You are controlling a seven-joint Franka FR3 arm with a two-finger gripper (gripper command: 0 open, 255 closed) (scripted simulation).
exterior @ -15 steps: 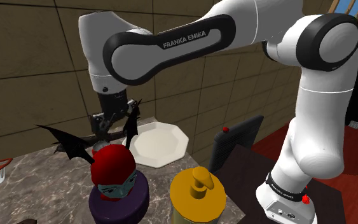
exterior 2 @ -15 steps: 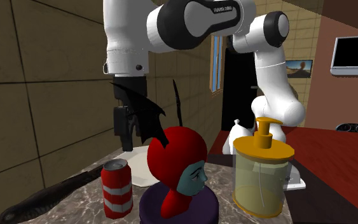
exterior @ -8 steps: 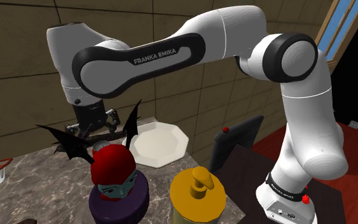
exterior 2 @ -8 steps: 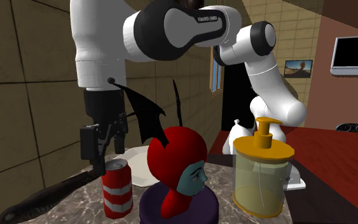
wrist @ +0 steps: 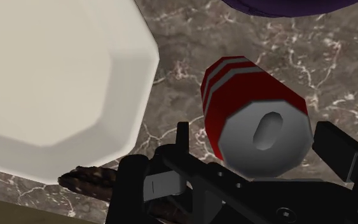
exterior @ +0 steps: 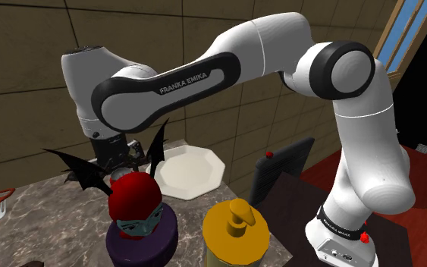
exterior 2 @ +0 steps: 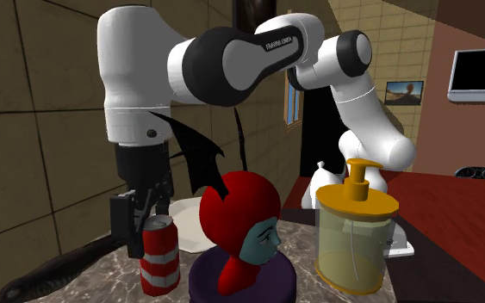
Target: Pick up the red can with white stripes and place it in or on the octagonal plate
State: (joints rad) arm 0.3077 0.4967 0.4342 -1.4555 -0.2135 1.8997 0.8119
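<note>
The red can point(exterior 2: 160, 260) stands upright on the marble counter point(wrist: 182, 60), with its long axis vertical and its flat grey top facing up to the gripper point(exterior 2: 148, 224). It is a round cylinder with white bands around the body. The pincer is released: the two black fingers stand apart, one on each side of the can's top, and in the wrist view you can see a gap between them and the rim.

A strip of bare, veined marble separates the can from the octagonal plate point(wrist: 50, 83). The plate is white and smooth, with a raised rim of straight edges, and its nearest edge is just beside the can. On the other side, near the can, sits the round purple base of a bust point(exterior 2: 240, 219) with a red head, a blue face and thin black wings that rise beside the arm, so you have little room there. A pump bottle point(exterior 2: 355, 231) with a yellow lid stands beyond the bust, well apart from the can. Behind everything is a tan tiled wall point(exterior: 22, 68).
</note>
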